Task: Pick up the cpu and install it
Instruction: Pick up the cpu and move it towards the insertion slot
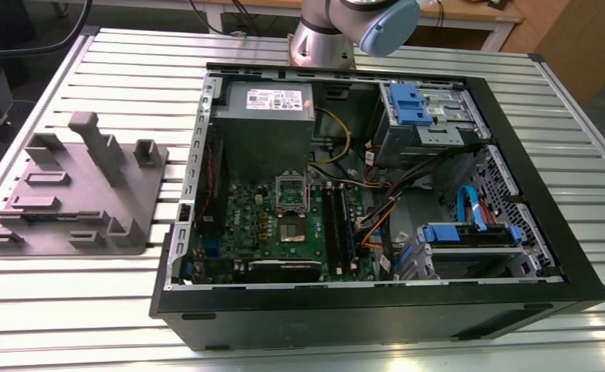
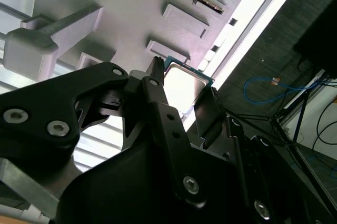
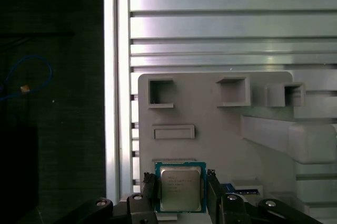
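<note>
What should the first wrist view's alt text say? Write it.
A silvery square cpu sits right at the black tool, near the edge of a grey fixture plate with raised pockets. The plate lies on a slatted metal table beside dark floor.

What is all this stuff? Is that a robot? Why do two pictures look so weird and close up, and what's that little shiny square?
Yes, that's a robot arm; its silver lower part is in the exterior view, taken by a camera that isn't on the arm. On the ribbed metal table lie an opened computer case with a green board inside, and a grey plastic holder plate. The two wrist views come from cameras riding on the arm, so they peek past its black gripper, the robot's hand. The shiny square is the cpu, a computer's brain chip. The gripper pinches it by its edges, above the grey plate.
</note>
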{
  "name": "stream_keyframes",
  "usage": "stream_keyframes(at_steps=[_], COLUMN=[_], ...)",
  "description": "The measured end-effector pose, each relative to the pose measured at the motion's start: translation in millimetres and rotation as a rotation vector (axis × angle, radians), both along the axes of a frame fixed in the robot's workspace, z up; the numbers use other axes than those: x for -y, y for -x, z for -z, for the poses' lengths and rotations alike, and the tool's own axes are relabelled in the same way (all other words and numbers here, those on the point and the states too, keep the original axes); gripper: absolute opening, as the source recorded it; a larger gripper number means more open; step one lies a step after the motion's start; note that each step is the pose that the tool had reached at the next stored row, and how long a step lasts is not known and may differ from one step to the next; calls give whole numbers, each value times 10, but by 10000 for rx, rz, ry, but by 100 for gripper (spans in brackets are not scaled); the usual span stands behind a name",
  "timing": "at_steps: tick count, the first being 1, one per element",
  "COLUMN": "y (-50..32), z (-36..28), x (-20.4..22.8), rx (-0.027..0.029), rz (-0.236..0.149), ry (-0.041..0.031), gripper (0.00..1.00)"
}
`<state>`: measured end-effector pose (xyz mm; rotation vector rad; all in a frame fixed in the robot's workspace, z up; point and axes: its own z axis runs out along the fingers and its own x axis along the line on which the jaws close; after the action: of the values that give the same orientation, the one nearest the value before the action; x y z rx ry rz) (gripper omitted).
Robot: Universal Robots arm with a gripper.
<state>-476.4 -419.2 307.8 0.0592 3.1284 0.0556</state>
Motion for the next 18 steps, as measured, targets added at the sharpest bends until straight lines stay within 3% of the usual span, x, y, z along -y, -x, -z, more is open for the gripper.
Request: stream_keyframes(at_steps=[18], y=[0], z=[-54], x=[0], rx=[1], rz=[0], ry=[0], gripper=[47])
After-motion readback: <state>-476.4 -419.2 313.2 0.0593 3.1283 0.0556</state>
